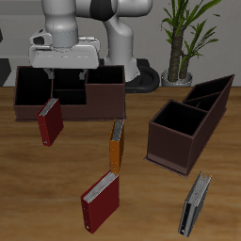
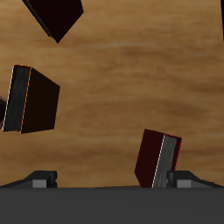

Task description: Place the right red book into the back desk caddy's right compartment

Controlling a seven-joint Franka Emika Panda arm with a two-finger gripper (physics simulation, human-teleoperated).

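Note:
The right red book (image 1: pixel 49 120) stands on the table just in front of the back desk caddy (image 1: pixel 28 105), near the end opposite the large section. It also shows in the wrist view (image 2: pixel 157 157), white page edges visible. The caddy is a long dark-brown box seen broadside. Its right compartment (image 1: pixel 106 95) is the large end section with taller walls, and it is empty. My gripper (image 1: pixel 65 73) hangs above the caddy's smaller sections, behind and above the red book. It is open and empty, its fingertips (image 2: pixel 39 178) wide apart.
An orange book (image 1: pixel 116 144) stands in front of the caddy's large end and also shows in the wrist view (image 2: pixel 31 98). A second red book (image 1: pixel 101 200) and a dark grey book (image 1: pixel 195 204) stand near the front edge. A second brown caddy (image 1: pixel 168 139) sits at an angle.

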